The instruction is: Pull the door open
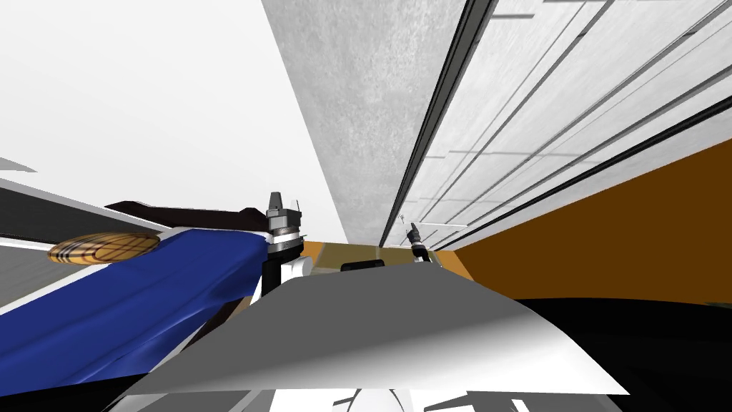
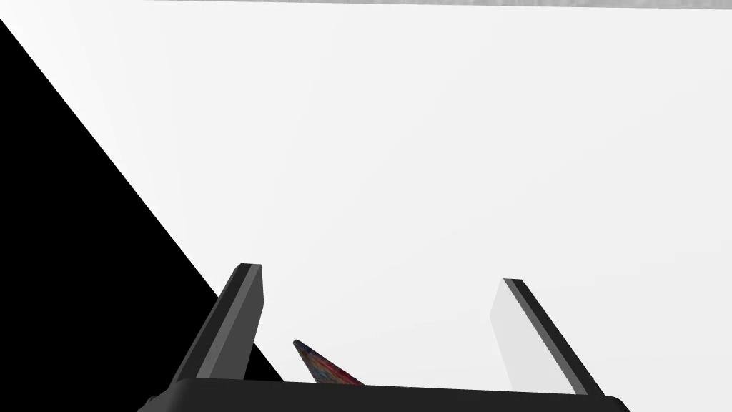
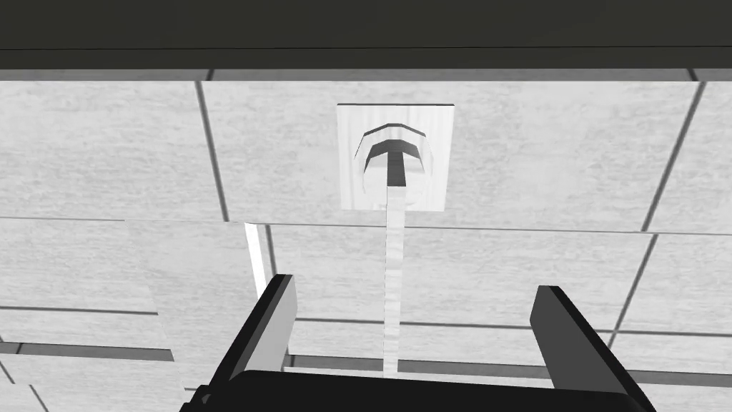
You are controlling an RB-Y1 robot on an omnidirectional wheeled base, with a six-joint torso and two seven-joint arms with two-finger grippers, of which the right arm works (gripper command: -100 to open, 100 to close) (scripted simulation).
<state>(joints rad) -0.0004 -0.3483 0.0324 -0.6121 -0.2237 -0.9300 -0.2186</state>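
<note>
**A:** Starting from the head view, which arm are we relying on?

**B:** The right gripper (image 1: 414, 237). It is sitting just in front of the door (image 1: 543, 121), while the left gripper (image 1: 281, 204) is hanging well apart from it, on the right gripper's far side.

**A:** What are we getting from the left wrist view?

**B:** The left gripper is standing spread wide and carrying nothing.

**A:** And from the right wrist view?

**B:** We are looking straight along the right gripper at the handle (image 3: 394, 286). It is lying ahead of the gap between the fingers (image 3: 275, 325), which are spread apart and gripping nothing. Neither finger is touching the handle, and it is sitting a little nearer one finger than the other.

**A:** Which way is its long axis running?

**B:** It is running from the hub along the door's face, so across the way the fingers are pointing, not along it. We are judging that closing would pinch its two thin sides, and that the pull would then be going straight back from the door.

**A:** How is it looking?

**B:** The handle is showing as a thin white bar coming out of a rounded hub. The hub is sitting on a square pale plate. The door ahead of the gripper is looking pale grey, with dark grooves dividing it into panels.
</note>
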